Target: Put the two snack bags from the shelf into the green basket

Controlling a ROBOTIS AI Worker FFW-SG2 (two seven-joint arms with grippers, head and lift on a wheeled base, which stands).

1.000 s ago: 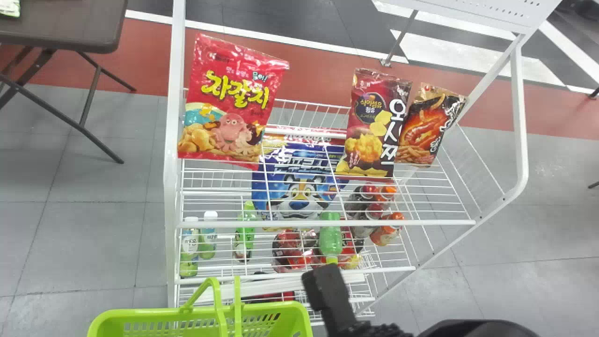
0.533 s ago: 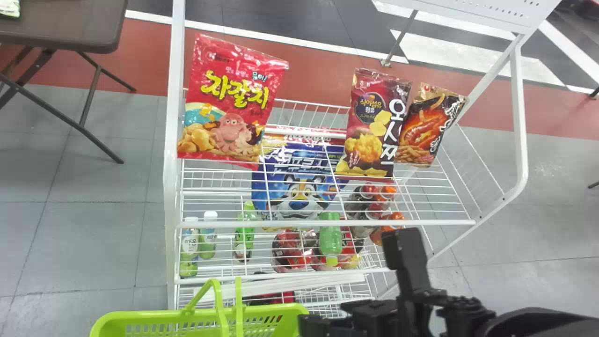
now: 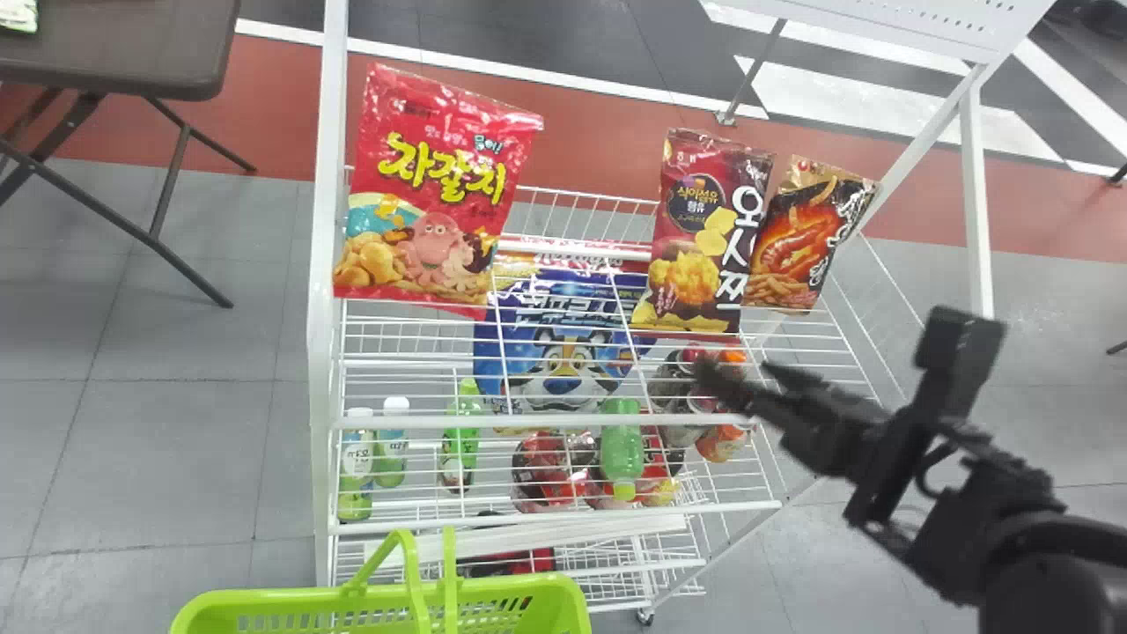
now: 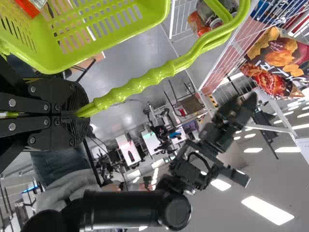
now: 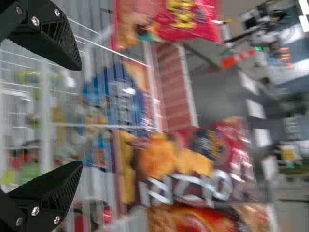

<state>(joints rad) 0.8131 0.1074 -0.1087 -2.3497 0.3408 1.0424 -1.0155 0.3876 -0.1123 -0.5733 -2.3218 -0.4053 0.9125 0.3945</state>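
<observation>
- White wire shelf (image 3: 546, 423) is holding maroon foil snack bag (image 3: 691, 238), twelve o'clock from right gripper's (image 3: 738, 372) parted fingers.
- Left gripper (image 4: 75, 114) is clamping green plastic basket handle (image 4: 135, 85).

- Your green basket (image 3: 299, 600) is cut off on its near side in the head view.
- The left wrist view crops the red-orange item (image 4: 31, 6) at the basket.
- You get the right end effector (image 3: 741, 370) blurred.
- The purple bag (image 3: 700, 238) partly hides the black-and-orange bag (image 3: 806, 242) from you.
- The far-left tabletop (image 3: 114, 44) is cropped.

Head view looks down on the shelf (image 3: 546, 423) wrist views share.
</observation>
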